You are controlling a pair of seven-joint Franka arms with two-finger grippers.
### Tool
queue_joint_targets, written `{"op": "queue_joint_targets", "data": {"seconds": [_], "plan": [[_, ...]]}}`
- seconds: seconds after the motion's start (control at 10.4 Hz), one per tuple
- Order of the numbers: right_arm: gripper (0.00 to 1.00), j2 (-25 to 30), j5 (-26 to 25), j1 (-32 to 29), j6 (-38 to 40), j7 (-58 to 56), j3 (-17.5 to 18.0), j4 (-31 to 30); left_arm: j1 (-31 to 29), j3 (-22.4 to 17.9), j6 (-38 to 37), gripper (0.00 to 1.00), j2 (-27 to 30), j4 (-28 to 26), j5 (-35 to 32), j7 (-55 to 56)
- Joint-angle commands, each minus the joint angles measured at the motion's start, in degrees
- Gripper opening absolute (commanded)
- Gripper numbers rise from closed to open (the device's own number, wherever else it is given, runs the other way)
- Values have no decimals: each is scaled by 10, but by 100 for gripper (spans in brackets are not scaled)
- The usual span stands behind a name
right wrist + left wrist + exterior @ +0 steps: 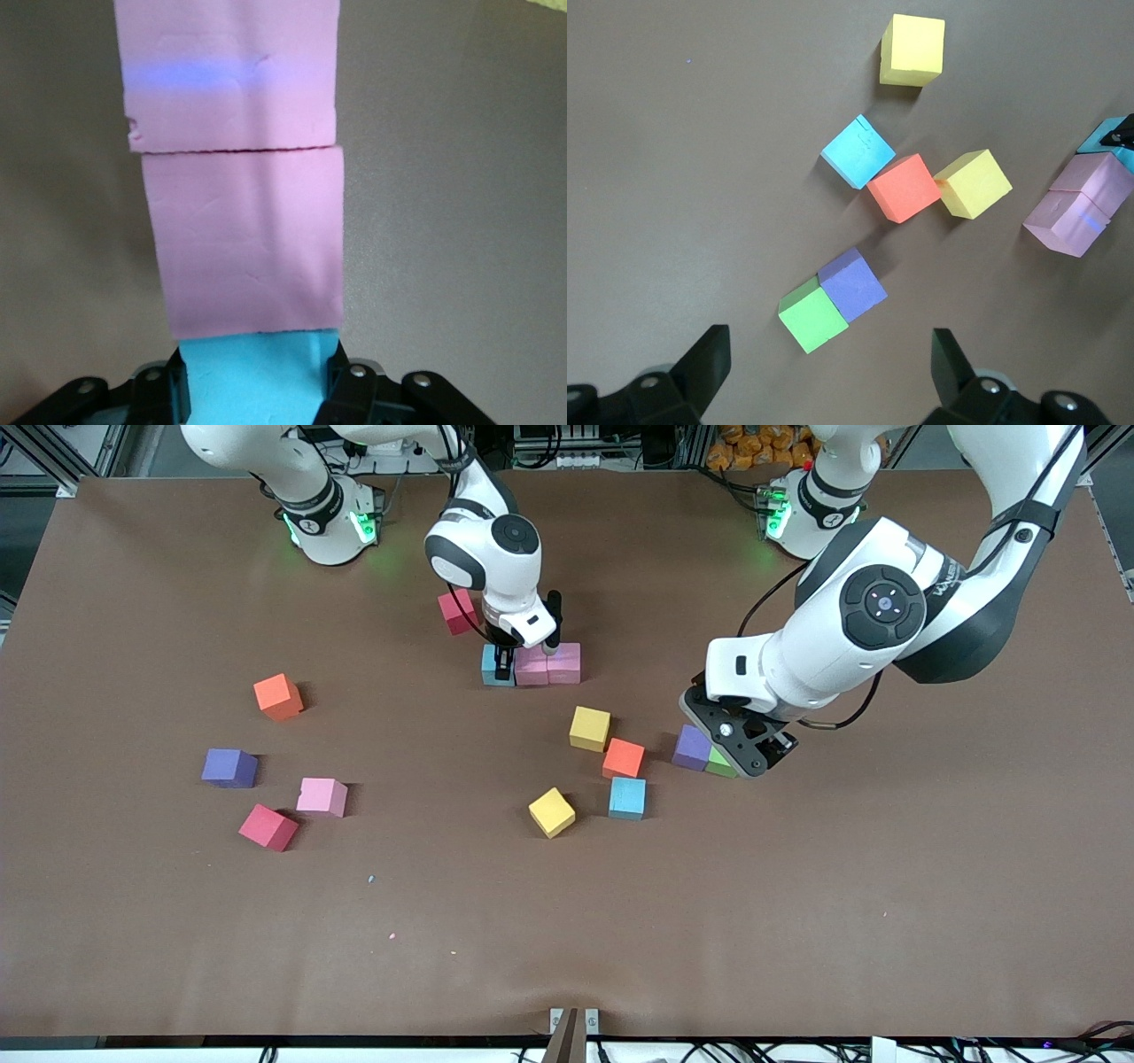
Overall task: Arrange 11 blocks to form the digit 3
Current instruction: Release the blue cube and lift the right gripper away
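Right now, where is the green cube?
In the front view the green cube sits on the table touching a purple cube, toward the left arm's end, directly under the open left gripper.

we are looking at a robotics lab. two white robot arms [496, 549] are bolted at the edge of a wide desk [797, 921] covered in one plain brown mat, green status lights glowing at their bases. metal framing [53, 452] and bundles of cables [549, 452] run along the edge by the bases. small coloured foam cubes [551, 812] lie scattered on the mat like test pieces.
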State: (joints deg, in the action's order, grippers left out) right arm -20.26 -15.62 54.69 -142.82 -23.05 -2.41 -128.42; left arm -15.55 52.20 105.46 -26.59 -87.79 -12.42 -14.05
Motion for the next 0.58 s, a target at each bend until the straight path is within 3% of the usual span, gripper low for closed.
{"op": "queue_joint_targets", "data": {"seconds": [0.0, 0.48], "plan": [[100, -26, 12, 5, 30, 3, 3, 29, -5, 0, -10, 100, 1, 3, 18, -12], [100, 56, 14, 11, 147, 5, 3, 41, -18, 1, -10, 100, 2, 3, 17, -14]]}}
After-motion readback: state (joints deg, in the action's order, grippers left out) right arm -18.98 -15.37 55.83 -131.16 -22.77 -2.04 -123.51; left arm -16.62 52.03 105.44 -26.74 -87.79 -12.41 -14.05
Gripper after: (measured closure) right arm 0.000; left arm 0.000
